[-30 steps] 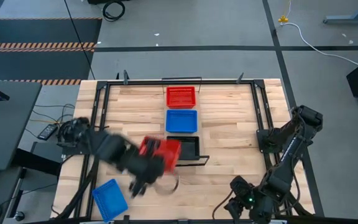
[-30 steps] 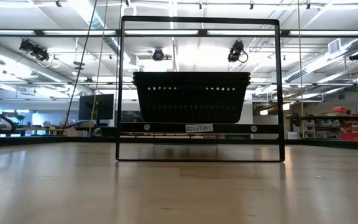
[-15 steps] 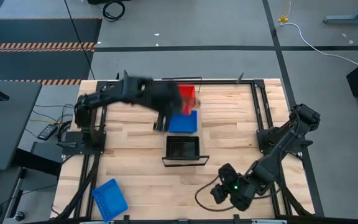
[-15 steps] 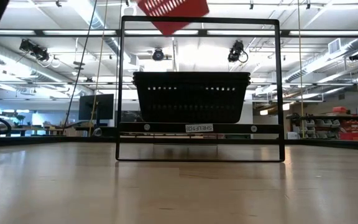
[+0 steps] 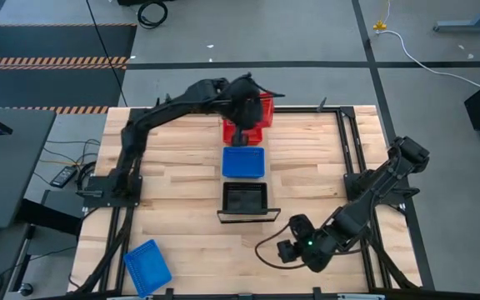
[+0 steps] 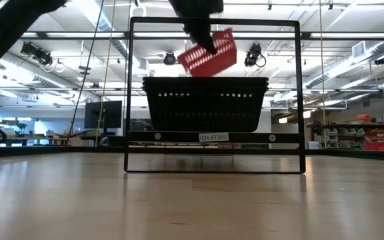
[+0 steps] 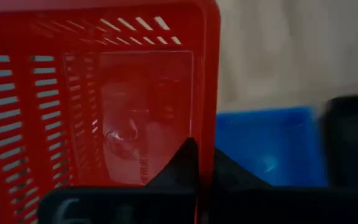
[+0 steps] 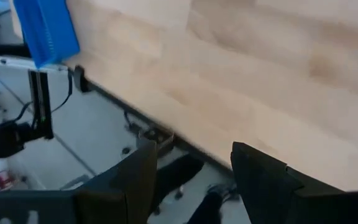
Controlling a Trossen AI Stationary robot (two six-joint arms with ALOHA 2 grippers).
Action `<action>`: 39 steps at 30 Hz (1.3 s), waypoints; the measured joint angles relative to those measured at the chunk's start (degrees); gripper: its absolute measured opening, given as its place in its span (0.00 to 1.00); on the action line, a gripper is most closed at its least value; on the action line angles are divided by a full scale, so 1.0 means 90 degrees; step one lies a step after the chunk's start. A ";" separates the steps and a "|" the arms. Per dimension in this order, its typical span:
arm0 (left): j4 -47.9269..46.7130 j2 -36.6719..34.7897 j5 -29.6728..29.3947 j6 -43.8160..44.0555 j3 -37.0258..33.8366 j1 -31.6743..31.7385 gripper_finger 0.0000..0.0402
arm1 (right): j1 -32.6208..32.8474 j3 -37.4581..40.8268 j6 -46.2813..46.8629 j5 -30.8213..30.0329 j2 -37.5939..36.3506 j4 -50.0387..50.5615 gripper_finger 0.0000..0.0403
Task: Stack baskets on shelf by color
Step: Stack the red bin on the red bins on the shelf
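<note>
My left gripper [image 5: 242,123] reaches over the far end of the shelf [image 6: 179,137] and is shut on a red basket [image 6: 209,53], held in the air above another red basket [image 5: 233,133] on the shelf. A blue basket [image 5: 244,162] and a black basket [image 5: 245,197] sit in a row in front of it on the shelf; in the low view the black basket [image 6: 205,103] hides the others. A second blue basket [image 5: 147,265] lies at the table's near left corner. My right gripper [image 5: 283,250] hangs open near the table's near edge, touching nothing. My left gripper holds the red basket by a side wall's rim [image 7: 205,134], one finger [image 7: 185,163] inside the basket and the other outside. The fingers come from above, pointing down. The basket is lifted clear and hangs tilted below the gripper [image 6: 202,30].
A black metal frame [image 6: 129,93] stands around the shelf, its posts and top bar close to the held basket. In the right wrist view the open gripper [image 8: 191,168] looks past the table's near edge [image 8: 166,134] toward the corner blue basket [image 8: 45,28]. Bare planks lie left and right of the shelf.
My left gripper has carried the red basket from the middle of the table up and toward the far edge, then down a little over the shelf's far end; the basket now hangs tilted. My right arm has swung toward the table's left along the near edge.
</note>
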State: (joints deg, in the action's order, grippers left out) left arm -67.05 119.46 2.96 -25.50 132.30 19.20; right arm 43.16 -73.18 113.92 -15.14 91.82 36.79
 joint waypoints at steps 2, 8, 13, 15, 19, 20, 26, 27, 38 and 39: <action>-0.0073 0.0228 -0.0241 -0.0048 0.0005 0.0114 0.01 | 0.0113 -0.0001 0.0165 0.0003 -0.0059 0.0022 0.52; -0.0469 0.0680 -0.0281 0.0127 0.0003 0.0323 0.01 | 0.0471 -0.0001 0.0408 -0.0024 -0.0227 0.0341 0.52; -0.0487 0.0859 -0.0290 0.0303 0.0001 0.0298 0.01 | 0.0704 -0.0001 0.0507 -0.0019 -0.0295 0.0653 0.52; -0.0415 0.0857 -0.0304 0.0377 0.0003 0.0270 0.01 | 0.0790 -0.0001 0.0516 -0.0019 -0.0311 0.0746 0.52; -0.0378 0.0859 -0.0323 0.0517 0.0002 0.0271 0.01 | 0.0916 -0.0001 0.0514 -0.0019 -0.0336 0.0867 0.52; -0.0360 0.0859 -0.0327 0.0586 0.0003 0.0273 0.01 | 0.0949 0.0000 0.0511 -0.0017 -0.0336 0.0901 0.52; -0.0485 0.0852 -0.0348 0.0809 -0.0198 0.0276 0.01 | 0.1129 0.0001 0.0514 0.0029 -0.0336 0.1148 0.52; -0.0588 0.0852 -0.0353 0.0842 -0.0275 0.0258 0.01 | 0.1151 0.0001 0.0514 0.0030 -0.0336 0.1169 0.52; -0.0295 0.0859 -0.0667 0.0936 -0.0703 0.0086 0.01 | 0.1278 0.0001 0.0516 0.0037 -0.0336 0.1241 0.52; -0.0269 0.0859 -0.0667 0.0936 -0.0703 0.0089 0.01 | 0.1285 0.0002 0.0516 0.0036 -0.0336 0.1241 0.52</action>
State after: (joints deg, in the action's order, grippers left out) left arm -69.47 127.20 -3.04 -17.08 125.97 20.00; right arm 54.73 -73.17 118.56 -14.81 88.79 47.97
